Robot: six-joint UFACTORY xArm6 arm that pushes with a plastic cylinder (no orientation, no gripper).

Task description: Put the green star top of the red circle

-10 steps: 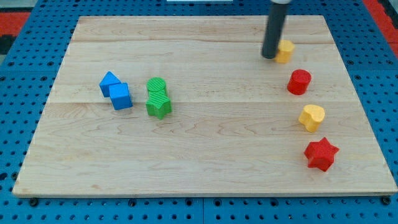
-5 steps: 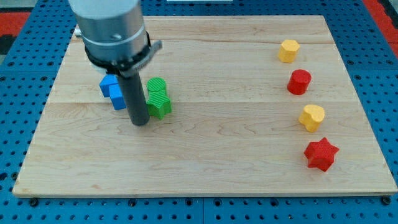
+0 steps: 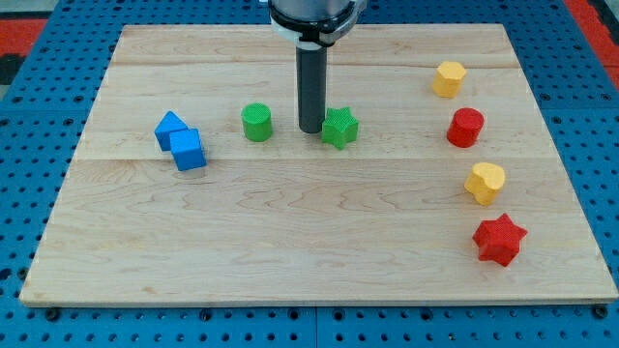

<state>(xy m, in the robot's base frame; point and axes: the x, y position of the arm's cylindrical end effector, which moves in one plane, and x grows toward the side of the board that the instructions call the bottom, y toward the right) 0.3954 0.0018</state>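
Note:
The green star (image 3: 339, 128) lies on the wooden board (image 3: 319, 242), a little above its middle. My tip (image 3: 310, 130) stands right against the star's left side. The red circle (image 3: 465, 127) sits near the board's right edge, well to the right of the star and about level with it. A green cylinder (image 3: 256, 122) stands to the left of my tip, apart from the star.
A yellow hexagon block (image 3: 449, 78) lies just above the red circle. A yellow heart-like block (image 3: 485, 182) and a red star (image 3: 499, 240) lie below it. Two blue blocks (image 3: 180, 141) touch each other at the left.
My tip went from the star's left side at the board's left to the middle. The green star moved right and up, away from the green cylinder, which also shifted slightly.

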